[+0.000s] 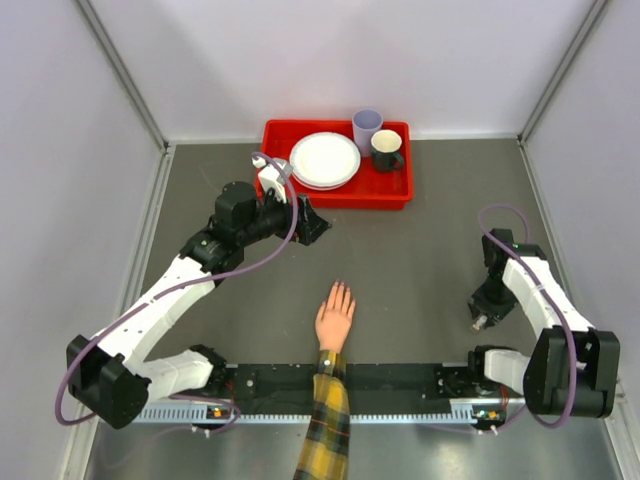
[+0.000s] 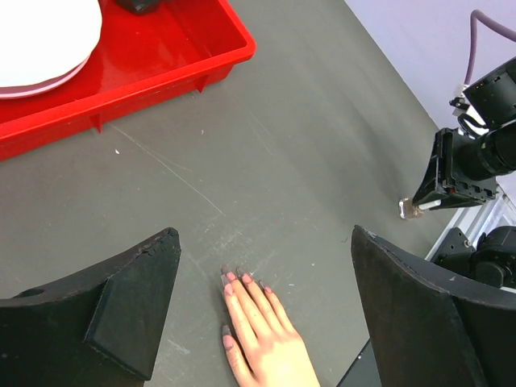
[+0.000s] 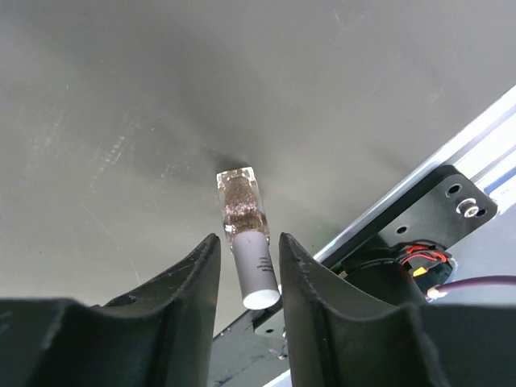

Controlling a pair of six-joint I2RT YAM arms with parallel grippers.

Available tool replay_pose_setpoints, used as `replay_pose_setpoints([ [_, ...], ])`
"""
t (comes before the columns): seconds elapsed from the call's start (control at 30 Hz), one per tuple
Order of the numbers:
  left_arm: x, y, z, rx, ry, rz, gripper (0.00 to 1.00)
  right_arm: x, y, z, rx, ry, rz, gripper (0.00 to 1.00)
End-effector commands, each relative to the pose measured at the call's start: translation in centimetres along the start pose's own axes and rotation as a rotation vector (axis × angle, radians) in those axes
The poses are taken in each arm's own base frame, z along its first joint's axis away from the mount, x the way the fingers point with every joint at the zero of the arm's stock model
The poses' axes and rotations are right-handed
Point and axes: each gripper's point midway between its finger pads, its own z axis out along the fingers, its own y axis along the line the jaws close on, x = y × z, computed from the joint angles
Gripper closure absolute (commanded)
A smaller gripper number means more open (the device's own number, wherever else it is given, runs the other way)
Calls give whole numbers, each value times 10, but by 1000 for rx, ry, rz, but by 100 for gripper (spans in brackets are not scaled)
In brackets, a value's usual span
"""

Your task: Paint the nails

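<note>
1. The left gripper (image 2: pixel 260 240) hovers over the table (image 1: pixel 420 260) just near of the red tray (image 1: pixel 380 198). Its jaws are spread wide and hold nothing.
2. The tray sits at the far middle and carries stacked white plates (image 1: pixel 324 160), a lavender cup (image 1: pixel 366 128) and a dark mug (image 1: pixel 386 150). None of these seems to belong to the job.
3. The hand (image 1: pixel 335 320) lies flat at the near centre, its plaid sleeve (image 1: pixel 325 430) crossing the arms' base rail and its fingers pointing far. The nails (image 2: pixel 242 278) tip those fingers, near of the left gripper and well to the left of the right one. In the left wrist view they look greyish-pink, and I cannot tell whether any already has polish on it.
4. On the right, the right gripper (image 3: pixel 247 242) is closing around a small bottle's pale cap (image 3: pixel 256 274). The clear body points down toward the table, and I cannot tell whether it touches.
5. The step in hand looks like readying the polish. The bottle is capped and not yet grasped, and nothing is near the nails.
6. The next move probably calls for opening it. The free left jaws would take the clear body so the cap can be twisted off. The right arm would then swing left across the gap to the fingertips, arriving low and gently over targets that small.
</note>
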Motion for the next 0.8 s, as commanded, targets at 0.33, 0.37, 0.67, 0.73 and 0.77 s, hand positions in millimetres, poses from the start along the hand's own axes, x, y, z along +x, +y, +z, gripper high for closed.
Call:
replay_pose_setpoints([
  [0.33, -5, -10, 0, 50, -25, 10, 9, -11, 23, -19, -8, -131, -113, 100],
  [0.37, -2, -11, 1, 58, -18, -9, 9, -11, 25, -24, -7, -146, -140, 100],
  [0.67, -3, -32, 1, 265, -238, 88, 17, -11, 141, -156, -408, -302, -407, 100],
  [0.73, 4, -33, -1, 282, -321, 152, 17, 2, 162, -186, -521, -280, -383, 100],
  [0.77, 1, -32, 0, 273, -366, 202, 17, 4, 167, -193, -542, -272, -366, 100],
])
